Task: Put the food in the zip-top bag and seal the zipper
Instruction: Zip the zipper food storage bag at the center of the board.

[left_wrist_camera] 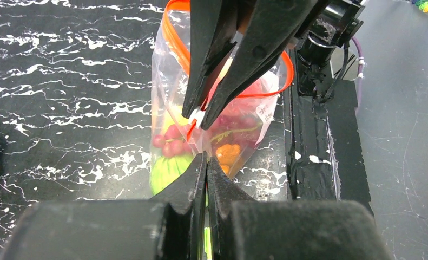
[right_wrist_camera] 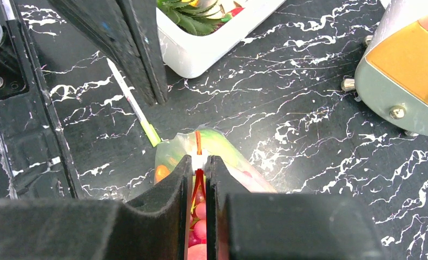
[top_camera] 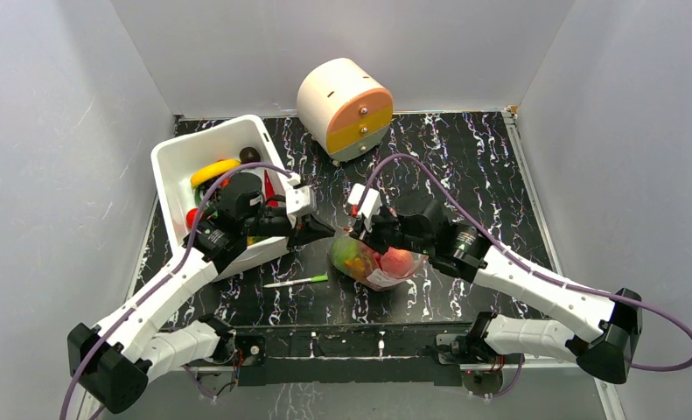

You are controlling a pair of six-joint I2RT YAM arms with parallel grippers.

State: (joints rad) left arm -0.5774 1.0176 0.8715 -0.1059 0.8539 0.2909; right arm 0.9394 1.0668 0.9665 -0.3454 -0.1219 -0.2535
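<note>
Where food (left_wrist_camera: 169,142) fills it, zip-top bag (left_wrist_camera: 160,92) clear, crinkly, zipper (left_wrist_camera: 176,40) red-orange

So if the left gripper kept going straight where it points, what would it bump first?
The zip-top bag, full of food. It sits right at the left gripper tips, maybe touching them. Just past that, the right gripper pinches the zipper.

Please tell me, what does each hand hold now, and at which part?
The right hand pinches the zipper at its end. The left hand seems to pinch the zip-top bag at the corner below it.
</note>
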